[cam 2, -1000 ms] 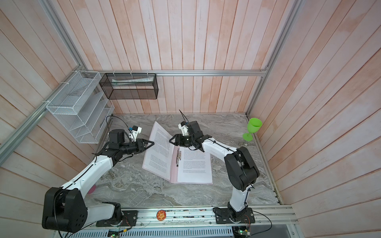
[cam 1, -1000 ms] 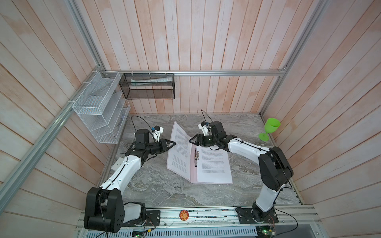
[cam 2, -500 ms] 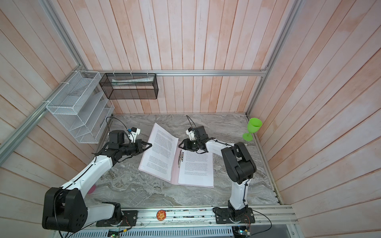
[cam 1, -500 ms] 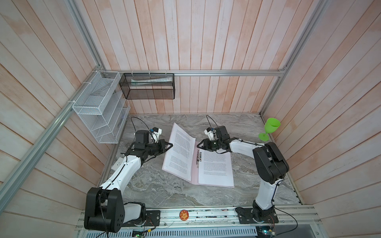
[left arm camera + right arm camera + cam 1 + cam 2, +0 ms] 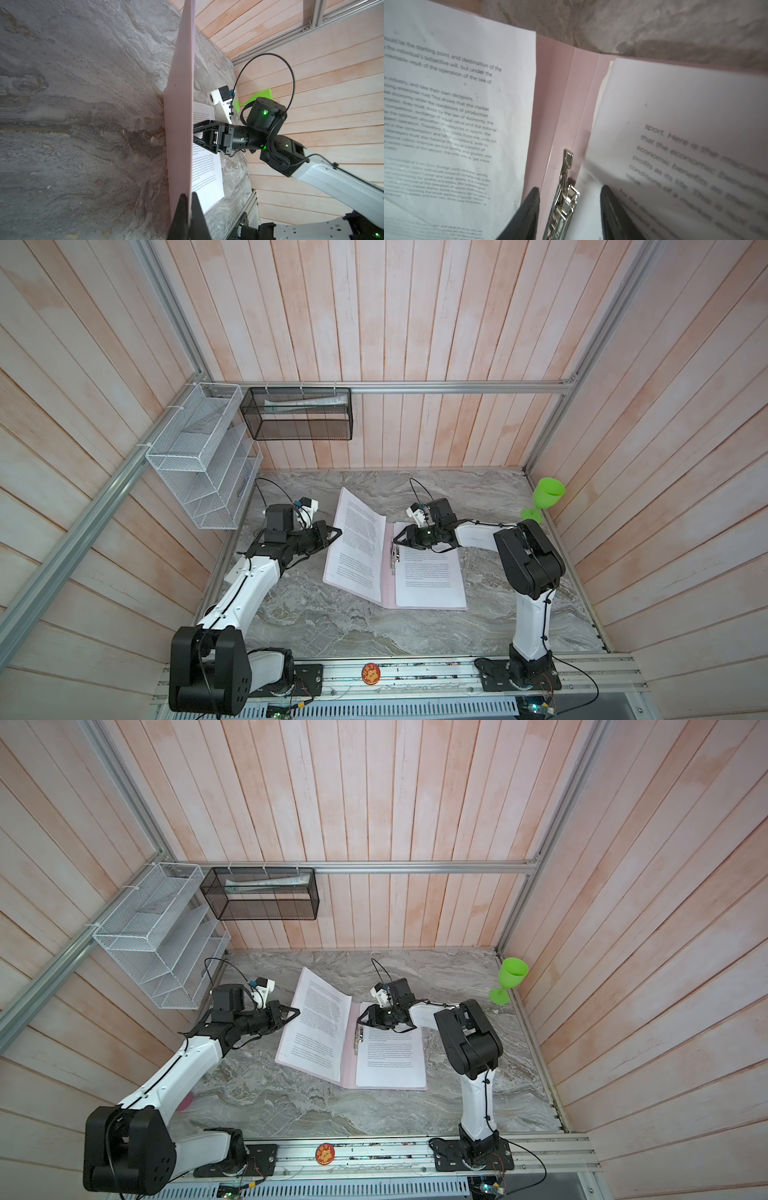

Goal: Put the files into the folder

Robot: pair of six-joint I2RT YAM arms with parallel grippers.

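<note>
The pale pink folder (image 5: 387, 576) lies open on the marble table, its left cover tilted up. Printed files rest inside: one sheet (image 5: 357, 547) on the raised cover, a stack (image 5: 428, 585) on the flat right half. My left gripper (image 5: 338, 532) is shut on the raised cover's outer edge; in the left wrist view the cover (image 5: 179, 124) runs edge-on between the jaws of the left gripper (image 5: 188, 197). My right gripper (image 5: 569, 193) is open, its fingers on either side of the silver clip (image 5: 564, 187) at the spine, touching neither side. In both top views the right gripper (image 5: 360, 1022) hangs over the clip's (image 5: 356, 1040) far end.
A white wire rack (image 5: 199, 464) and a black mesh basket (image 5: 297, 414) hang on the back left walls. A green goblet (image 5: 544, 497) stands at the table's right edge. An orange round badge (image 5: 371, 673) sits on the front rail.
My left gripper has closed on the raised cover's edge. My right gripper has come down and nearer over the clip, with its jaws narrower than before.
</note>
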